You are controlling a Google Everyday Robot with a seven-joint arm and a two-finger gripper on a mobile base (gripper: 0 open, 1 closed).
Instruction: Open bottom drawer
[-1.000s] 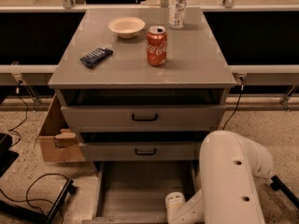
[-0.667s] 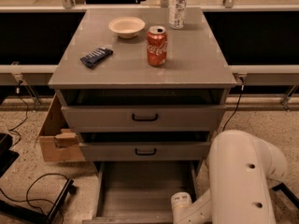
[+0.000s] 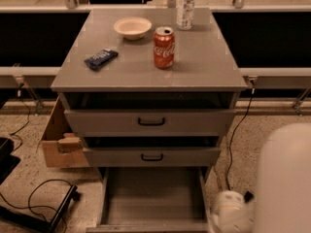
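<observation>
At six o'clock, beneath a grey cabinet [image 3: 204, 67] on speckled flooring [image 3: 29, 178], the bottom drawer [image 3: 153, 198] stands pulled out, grey tray showing. A bowl [image 3: 132, 27], cola can [image 3: 164, 47], bottle [image 3: 186, 6] and snack bar [image 3: 101, 58] top the cabinet. The gripper [image 3: 229, 212] sits at five o'clock beside the drawer; its grip cannot be told.

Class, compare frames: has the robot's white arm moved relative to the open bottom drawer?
Yes, rightward: the arm overlapped the bottom drawer earlier, now sits beyond its right wall. End effector is partly in view.

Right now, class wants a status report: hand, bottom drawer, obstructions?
Hand partly in view; arm low right. Bottom drawer pulled out, tray showing. Nothing in its path.
</observation>
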